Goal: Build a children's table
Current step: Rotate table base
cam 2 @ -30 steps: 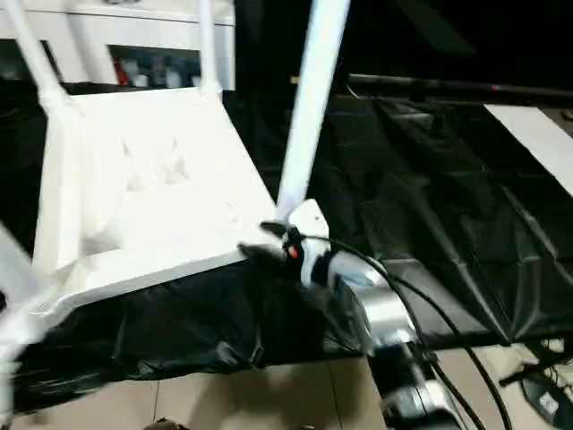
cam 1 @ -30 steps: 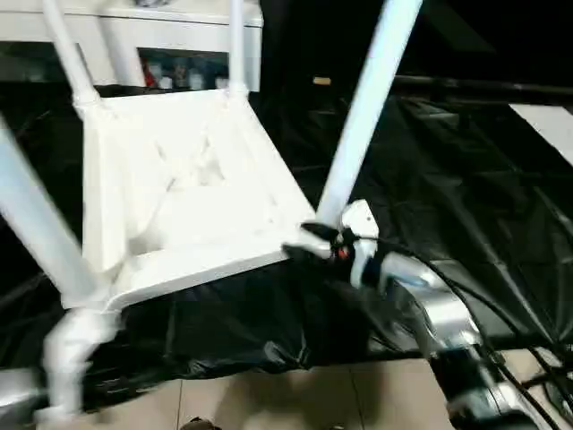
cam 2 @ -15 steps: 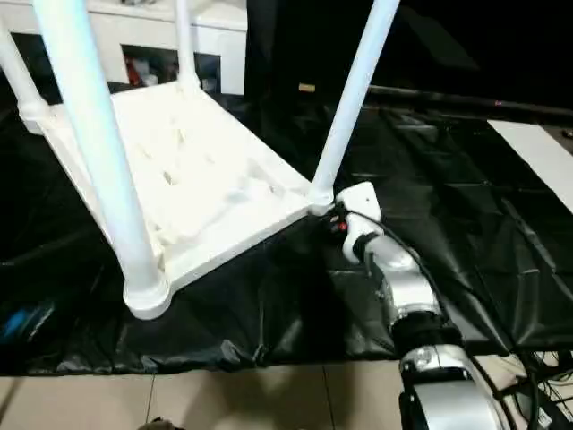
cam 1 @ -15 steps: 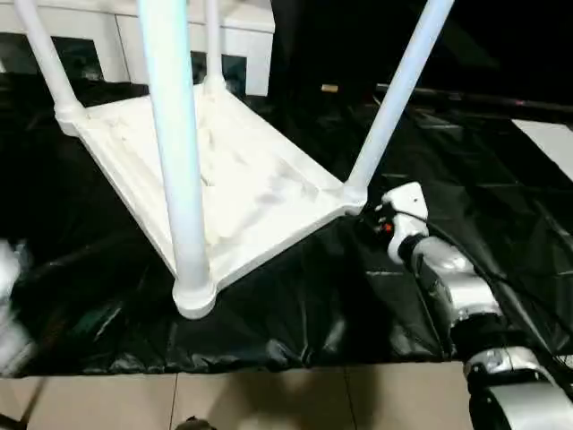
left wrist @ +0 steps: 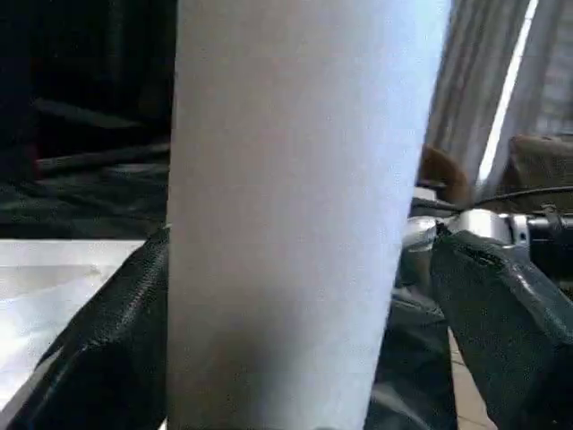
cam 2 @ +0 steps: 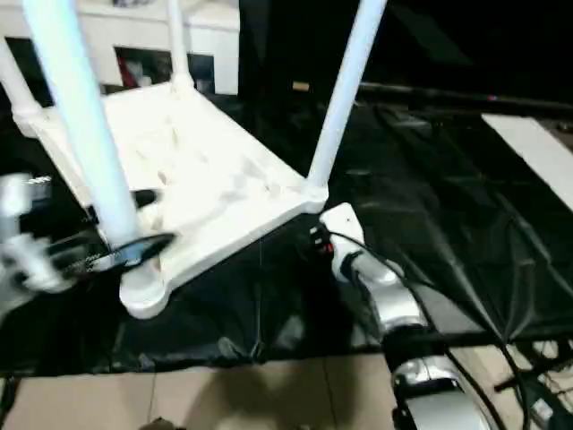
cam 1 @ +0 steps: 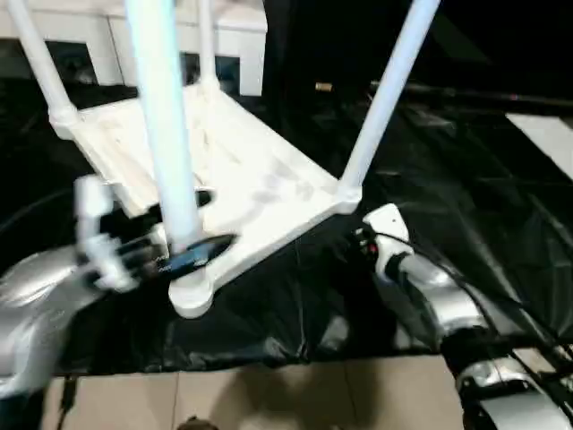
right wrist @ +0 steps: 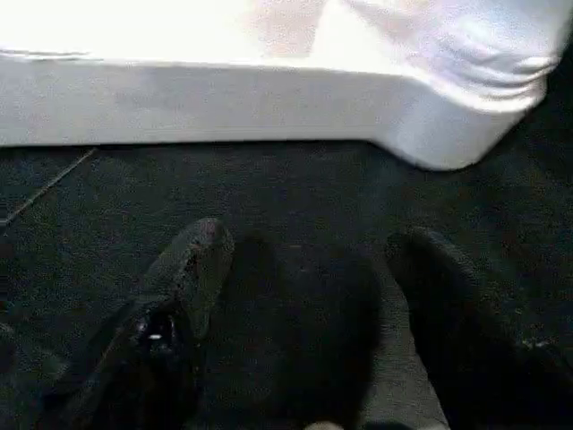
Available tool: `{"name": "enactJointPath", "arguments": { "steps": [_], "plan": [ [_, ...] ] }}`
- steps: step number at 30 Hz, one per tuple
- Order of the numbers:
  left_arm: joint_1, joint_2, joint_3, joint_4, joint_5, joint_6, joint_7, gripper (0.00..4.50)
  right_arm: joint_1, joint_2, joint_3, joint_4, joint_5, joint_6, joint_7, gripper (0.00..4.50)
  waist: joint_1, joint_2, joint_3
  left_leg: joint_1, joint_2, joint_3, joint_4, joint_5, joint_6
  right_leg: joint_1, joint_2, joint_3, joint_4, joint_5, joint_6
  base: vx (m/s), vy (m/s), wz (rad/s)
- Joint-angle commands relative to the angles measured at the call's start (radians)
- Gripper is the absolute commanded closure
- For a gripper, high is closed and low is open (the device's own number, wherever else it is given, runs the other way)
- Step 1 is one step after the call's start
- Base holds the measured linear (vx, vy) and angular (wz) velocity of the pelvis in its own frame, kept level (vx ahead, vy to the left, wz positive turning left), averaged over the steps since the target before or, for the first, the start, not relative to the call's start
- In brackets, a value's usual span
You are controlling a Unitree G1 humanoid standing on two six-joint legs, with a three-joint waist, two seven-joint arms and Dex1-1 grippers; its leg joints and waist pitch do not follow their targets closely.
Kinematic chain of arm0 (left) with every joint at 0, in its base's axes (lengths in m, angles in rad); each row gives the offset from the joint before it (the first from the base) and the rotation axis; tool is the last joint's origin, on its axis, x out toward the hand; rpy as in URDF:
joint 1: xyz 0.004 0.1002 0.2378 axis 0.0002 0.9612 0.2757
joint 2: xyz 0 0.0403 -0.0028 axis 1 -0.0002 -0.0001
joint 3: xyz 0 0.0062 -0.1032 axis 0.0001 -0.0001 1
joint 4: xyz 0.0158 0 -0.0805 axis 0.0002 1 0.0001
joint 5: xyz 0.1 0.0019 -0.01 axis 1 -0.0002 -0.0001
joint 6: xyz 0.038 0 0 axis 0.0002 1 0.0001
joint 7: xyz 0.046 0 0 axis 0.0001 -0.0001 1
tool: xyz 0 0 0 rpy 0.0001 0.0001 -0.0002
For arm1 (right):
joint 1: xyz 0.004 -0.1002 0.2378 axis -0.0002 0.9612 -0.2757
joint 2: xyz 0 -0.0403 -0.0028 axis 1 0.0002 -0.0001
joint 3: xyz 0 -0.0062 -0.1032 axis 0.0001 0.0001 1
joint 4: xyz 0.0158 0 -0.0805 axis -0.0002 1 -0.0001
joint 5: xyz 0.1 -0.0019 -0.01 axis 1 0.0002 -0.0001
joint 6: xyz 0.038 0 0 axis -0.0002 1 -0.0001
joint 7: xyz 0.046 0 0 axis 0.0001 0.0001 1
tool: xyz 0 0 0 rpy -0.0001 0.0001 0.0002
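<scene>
Our left gripper (cam 1: 183,228) stands with its two black fingers (left wrist: 107,349) spread wide on either side of the near leg (cam 1: 166,134), just above that leg's corner socket (cam 1: 191,291); in the left wrist view the white tube sits between the pads with a gap on the right side only, so we read the gripper as released, not clamped. Our right gripper (right wrist: 304,313) is likewise parted and empty, resting low on the black sheet (cam 1: 448,197) just short of the tabletop (cam 1: 233,179) corner that carries the right-hand leg (cam 1: 385,98). The tabletop lies underside up on the sheet, and we count four white legs rising from its corners, including the two far ones (cam 1: 208,45) (cam 1: 36,63). We judge the assembly nearly complete: all legs appear seated, and what seemingly remains is checking each socket and turning the table upright. A white cabinet (cam 1: 242,36) stands behind.
</scene>
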Motion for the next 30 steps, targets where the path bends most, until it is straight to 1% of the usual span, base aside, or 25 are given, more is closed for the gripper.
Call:
{"name": "enactJointPath", "arguments": {
  "steps": [1, 2, 3, 4, 5, 7, 8, 9, 11, 12, 13, 14, 15, 16, 17, 18, 19, 20, 22, 23, 24, 25, 27, 29, 30],
  "plan": [
    [-0.035, -0.019, -0.047, 0.009, 0.027, 0.002, -0.004, 0.07, -0.034, 0.016, 0.010, 0.031, -0.015, -0.025, -0.004, 1.25, -0.006, 0.040, -0.064, 0.019, 0.017, -0.011, -0.071, -0.296, -0.075, 0.032, -0.049, 0.038, -0.072, -0.166, -0.174, 0.000, 0.000, 0.00],
    [-0.060, -0.039, -0.083, 0.021, 0.041, 0.013, -0.003, 0.07, -0.063, 0.043, 0.010, 0.072, -0.016, -0.049, -0.017, 1.25, -0.004, 0.050, -0.065, 0.022, 0.017, -0.012, -0.069, -0.304, -0.078, 0.033, -0.050, 0.037, -0.070, -0.166, -0.183, 0.000, 0.000, 0.00],
    [-0.069, -0.050, -0.100, 0.022, 0.044, 0.014, -0.003, 0.07, -0.076, 0.055, 0.010, 0.085, -0.015, -0.056, -0.017, 1.25, -0.006, 0.046, -0.064, 0.022, 0.018, -0.011, -0.069, -0.308, -0.076, 0.032, -0.050, 0.037, -0.071, -0.170, -0.188, 0.000, 0.000, 0.00],
    [-0.074, -0.057, -0.111, 0.023, 0.046, 0.015, -0.004, 0.07, -0.084, 0.062, 0.010, 0.094, -0.015, -0.060, -0.017, 1.25, -0.006, 0.049, -0.064, 0.020, 0.019, -0.013, -0.070, -0.307, -0.074, 0.035, -0.052, 0.038, -0.070, -0.166, -0.194, 0.000, 0.000, 0.00],
    [-0.095, -0.084, -0.147, 0.027, 0.055, 0.012, -0.002, 0.07, -0.110, 0.087, 0.009, 0.123, -0.014, -0.070, -0.015, 1.25, -0.004, 0.052, -0.064, 0.019, 0.019, -0.013, -0.068, -0.294, -0.071, 0.037, -0.054, 0.038, -0.067, -0.157, -0.201, 0.000, 0.000, 0.00],
    [-0.106, -0.097, -0.163, 0.034, 0.058, 0.005, -0.001, 0.07, -0.119, 0.096, 0.012, 0.134, -0.015, -0.074, -0.012, 1.25, -0.003, 0.054, -0.064, 0.018, 0.019, -0.011, -0.066, -0.266, -0.066, 0.038, -0.052, 0.038, -0.065, -0.122, -0.207, 0.000, 0.000, 0.00],
    [-0.130, -0.126, -0.196, 0.046, 0.065, -0.004, 0.004, 0.07, -0.130, 0.112, 0.020, 0.151, -0.017, -0.078, -0.001, 1.25, -0.003, 0.053, -0.067, 0.013, 0.018, -0.012, -0.066, -0.232, -0.063, 0.045, -0.052, 0.037, -0.059, -0.088, -0.208, 0.000, 0.000, 0.00],
    [-0.133, -0.130, -0.200, 0.047, 0.066, -0.006, 0.005, 0.07, -0.131, 0.114, 0.021, 0.153, -0.018, -0.078, 0.000, 1.25, -0.003, 0.053, -0.067, 0.014, 0.017, -0.011, -0.064, -0.223, -0.060, 0.044, -0.052, 0.037, -0.059, -0.073, -0.211, 0.000, 0.000, 0.00],
    [-0.163, -0.183, -0.241, 0.056, 0.076, -0.019, 0.017, 0.07, -0.136, 0.136, 0.032, 0.172, -0.021, -0.086, 0.017, 1.25, -0.004, 0.053, -0.068, 0.012, 0.018, -0.010, -0.063, -0.206, -0.054, 0.047, -0.052, 0.037, -0.057, -0.044, -0.217, 0.000, 0.000, 0.00],
    [-0.177, -0.208, -0.258, 0.060, 0.078, -0.018, 0.025, 0.07, -0.138, 0.145, 0.035, 0.178, -0.024, -0.092, 0.019, 1.25, -0.005, 0.059, -0.068, 0.013, 0.017, -0.009, -0.062, -0.209, -0.054, 0.046, -0.052, 0.037, -0.057, -0.035, -0.220, 0.000, 0.000, 0.00],
    [-0.186, -0.226, -0.273, 0.064, 0.086, -0.026, 0.028, 0.07, -0.141, 0.152, 0.033, 0.189, -0.022, -0.102, 0.021, 1.25, -0.005, 0.058, -0.068, 0.014, 0.018, -0.009, -0.062, -0.213, -0.054, 0.046, -0.052, 0.036, -0.058, -0.035, -0.223, 0.000, 0.000, 0.00],
    [-0.190, -0.235, -0.281, 0.068, 0.092, -0.033, 0.029, 0.07, -0.145, 0.156, 0.031, 0.198, -0.021, -0.109, 0.021, 1.25, -0.005, 0.061, -0.068, 0.011, 0.018, -0.011, -0.062, -0.220, -0.054, 0.049, -0.055, 0.037, -0.057, -0.036, -0.226, 0.000, 0.000, 0.00],
    [-0.190, -0.235, -0.281, 0.068, 0.092, -0.033, 0.029, 0.07, -0.145, 0.156, 0.031, 0.198, -0.021, -0.109, 0.021, 1.25, -0.009, 0.057, -0.068, 0.010, 0.018, -0.011, -0.063, -0.224, -0.053, 0.050, -0.055, 0.036, -0.059, -0.042, -0.225, 0.000, 0.000, 0.00],
    [-0.211, -0.267, -0.299, 0.089, 0.102, -0.042, 0.034, 0.07, -0.153, 0.168, 0.023, 0.216, -0.017, -0.122, 0.016, 1.25, -0.012, 0.072, -0.069, 0.011, 0.017, -0.013, -0.062, -0.228, -0.053, 0.050, -0.055, 0.036, -0.057, -0.043, -0.229, 0.000, 0.000, 0.00],
    [-0.211, -0.267, -0.299, 0.089, 0.102, -0.042, 0.034, 0.07, -0.153, 0.168, 0.023, 0.216, -0.017, -0.122, 0.016, 1.25, -0.017, 0.066, -0.068, 0.012, 0.017, -0.011, -0.062, -0.234, -0.049, 0.048, -0.053, 0.035, -0.063, -0.047, -0.231, 0.000, 0.000, 0.00],
    [-0.229, -0.287, -0.313, 0.113, 0.120, -0.060, 0.046, 0.07, -0.158, 0.175, 0.017, 0.226, -0.017, -0.129, 0.011, 1.25, -0.020, 0.062, -0.067, 0.009, 0.016, -0.013, -0.062, -0.238, -0.044, 0.053, -0.054, 0.036, -0.062, -0.056, -0.237, 0.000, 0.000, 0.00],
    [-0.238, -0.297, -0.321, 0.124, 0.124, -0.066, 0.046, 0.07, -0.157, 0.177, 0.015, 0.228, -0.016, -0.130, 0.008, 1.25, -0.021, 0.061, -0.066, 0.009, 0.017, -0.013, -0.062, -0.242, -0.041, 0.052, -0.054, 0.036, -0.064, -0.064, -0.236, 0.000, 0.000, 0.00],
    [-0.252, -0.309, -0.327, 0.147, 0.137, -0.082, 0.043, 0.07, -0.160, 0.180, 0.013, 0.234, -0.018, -0.132, 0.003, 1.25, -0.023, 0.072, -0.068, 0.010, 0.017, -0.014, -0.061, -0.240, -0.041, 0.052, -0.056, 0.035, -0.064, -0.061, -0.239, 0.000, 0.000, 0.00],
    [-0.265, -0.322, -0.329, 0.169, 0.149, -0.094, 0.044, 0.07, -0.160, 0.182, 0.011, 0.238, -0.017, -0.135, 0.006, 1.25, -0.025, 0.065, -0.069, 0.008, 0.017, -0.014, -0.060, -0.234, -0.033, 0.054, -0.054, 0.035, -0.062, -0.050, -0.246, 0.000, 0.000, 0.00],
    [-0.271, -0.329, -0.329, 0.178, 0.151, -0.095, 0.044, 0.07, -0.159, 0.182, 0.010, 0.240, -0.016, -0.137, 0.010, 1.25, -0.025, 0.066, -0.068, 0.008, 0.017, -0.013, -0.059, -0.231, -0.025, 0.054, -0.055, 0.035, -0.063, -0.053, -0.250, 0.000, 0.000, 0.00],
    [-0.279, -0.338, -0.331, 0.191, 0.157, -0.107, 0.047, 0.07, -0.160, 0.182, 0.010, 0.244, -0.017, -0.142, 0.011, 1.25, -0.025, 0.072, -0.068, 0.008, 0.016, -0.013, -0.059, -0.233, -0.024, 0.054, -0.056, 0.036, -0.063, -0.057, -0.252, 0.000, 0.000, 0.00],
    [-0.283, -0.344, -0.333, 0.199, 0.162, -0.116, 0.050, 0.07, -0.160, 0.182, 0.010, 0.246, -0.019, -0.144, 0.009, 1.25, -0.026, 0.070, -0.069, 0.008, 0.017, -0.013, -0.058, -0.232, -0.022, 0.054, -0.056, 0.036, -0.065, -0.059, -0.253, 0.000, 0.000, 0.00],
    [-0.297, -0.371, -0.339, 0.229, 0.182, -0.141, 0.065, 0.07, -0.161, 0.178, 0.006, 0.256, -0.024, -0.154, -0.002, 1.25, -0.026, 0.072, -0.069, 0.007, 0.017, -0.012, -0.056, -0.220, -0.012, 0.055, -0.056, 0.036, -0.064, -0.046, -0.264, 0.000, 0.000, 0.00],
    [-0.311, -0.384, -0.344, 0.268, 0.216, -0.175, 0.087, 0.07, -0.166, 0.170, -0.008, 0.268, -0.026, -0.159, -0.020, 1.25, -0.025, 0.075, -0.068, 0.008, 0.018, -0.012, -0.057, -0.225, -0.008, 0.055, -0.056, 0.035, -0.065, -0.056, -0.264, 0.000, 0.000, 0.00],
    [-0.314, -0.386, -0.344, 0.275, 0.223, -0.181, 0.092, 0.07, -0.166, 0.169, -0.010, 0.270, -0.026, -0.160, -0.022, 1.25, -0.026, 0.074, -0.068, 0.008, 0.018, -0.012, -0.057, -0.229, -0.007, 0.054, -0.055, 0.035, -0.067, -0.064, -0.263, 0.000, 0.000, 0.00]
  ]
}}
